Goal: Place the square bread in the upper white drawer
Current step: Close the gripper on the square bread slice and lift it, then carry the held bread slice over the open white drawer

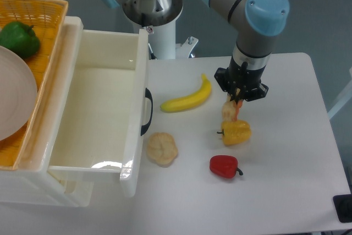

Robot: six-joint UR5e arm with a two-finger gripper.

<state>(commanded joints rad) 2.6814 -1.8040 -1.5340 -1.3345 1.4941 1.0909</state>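
The square bread (pixel 226 110) is a small pale tan piece between the banana and the yellow pepper. My gripper (pixel 236 108) points straight down onto it. Its black fingertips (pixel 238 111) reach the bread's top end and partly cover it. I cannot tell whether the fingers are closed on the bread or only beside it. The upper white drawer (pixel 135 108) stands pulled open at the left, deep and empty, with a black handle (pixel 147 111) on its front panel.
A yellow pepper (pixel 236 132) lies just in front of the bread. A banana (pixel 188 99) lies to its left, a lumpy beige bun (pixel 161 148) near the drawer front, and a red pepper (pixel 224 166) in front. An orange basket (pixel 38 20) with a green pepper (pixel 18 39) and a white plate (pixel 14 94) sits on the drawer unit.
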